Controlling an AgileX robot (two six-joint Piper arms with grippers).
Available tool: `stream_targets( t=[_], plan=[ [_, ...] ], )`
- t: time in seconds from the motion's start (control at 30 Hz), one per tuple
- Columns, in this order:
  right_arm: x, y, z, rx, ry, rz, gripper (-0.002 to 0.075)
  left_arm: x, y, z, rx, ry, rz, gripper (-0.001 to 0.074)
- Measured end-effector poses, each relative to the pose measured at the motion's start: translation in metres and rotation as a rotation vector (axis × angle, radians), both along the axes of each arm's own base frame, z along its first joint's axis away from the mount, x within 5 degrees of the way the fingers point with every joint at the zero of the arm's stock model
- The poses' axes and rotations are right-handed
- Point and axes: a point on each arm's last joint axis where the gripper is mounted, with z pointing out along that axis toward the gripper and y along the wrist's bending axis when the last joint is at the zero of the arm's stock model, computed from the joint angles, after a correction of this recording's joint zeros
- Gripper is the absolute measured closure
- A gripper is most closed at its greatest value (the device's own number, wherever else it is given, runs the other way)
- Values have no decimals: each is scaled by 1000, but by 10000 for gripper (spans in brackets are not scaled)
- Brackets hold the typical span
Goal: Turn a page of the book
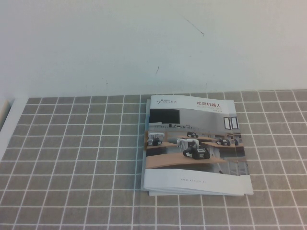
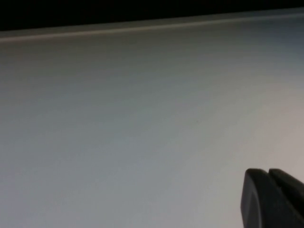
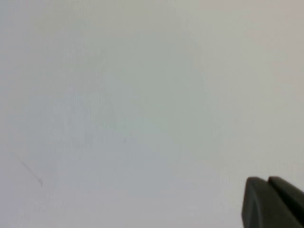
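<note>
The book (image 1: 194, 146) lies closed on the grey checked mat, a little right of the middle in the high view. Its page (image 1: 192, 122), the glossy front cover with the photo of small robots on wooden desks and a Chinese title, lies flat on top. Neither arm shows in the high view. My left gripper (image 2: 268, 172) shows only in the left wrist view, its two dark fingers pressed together, in front of a plain pale surface. My right gripper (image 3: 267, 179) shows only in the right wrist view, fingers together, in front of a plain white surface. Neither holds anything.
The grey checked mat (image 1: 72, 163) covers the table back to the wall. Beyond it is a plain white wall with a few faint dark marks. A white strip borders the mat on the left (image 1: 7, 124).
</note>
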Motion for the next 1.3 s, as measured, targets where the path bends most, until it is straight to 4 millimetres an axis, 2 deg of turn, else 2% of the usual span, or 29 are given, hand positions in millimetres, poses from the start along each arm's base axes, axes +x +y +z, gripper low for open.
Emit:
stream_targets(
  t=[0.2, 0.43, 0.53, 0.63, 0.73, 0.77, 0.87, 0.93, 1.03, 1.13, 1.2, 1.3],
  plan=[
    [-6, -2, 15, 50, -179, -3, 727, 10, -3, -5, 40, 114, 17, 738],
    [-21, -5, 35, 192, -460, 52, 727, 10, -5, -5, 23, 138, -92, 738],
    [-23, -5, 41, 209, -477, 63, 727, 18, 1, 3, -82, 288, -136, 738],
    [-27, -4, 65, 206, -460, 74, 727, 24, 8, 24, -179, 523, -135, 738],
    [-36, -2, 95, 195, -406, 87, 727, 23, 9, 49, -184, 697, -103, 738],
    [-37, -1, 98, 195, -369, 91, 727, 25, 9, 57, -180, 754, -91, 738],
    [-42, 0, 122, 193, -328, 102, 727, 43, 8, 72, -171, 922, -65, 738],
    [-37, 1, 134, 193, -278, 103, 727, 58, 6, 72, -170, 1048, -52, 738],
    [-21, 2, 147, 194, -132, 105, 727, 89, 2, 56, -179, 1326, -41, 738],
    [4, 5, 147, 160, 120, 96, 727, 114, -2, 32, -181, 1583, -24, 738],
    [22, 7, 137, 117, 309, 89, 727, 129, -4, 17, -183, 1718, -14, 738],
    [49, 10, 116, 14, 581, 104, 727, 147, -7, 6, -202, 1794, -19, 738]
  ],
)
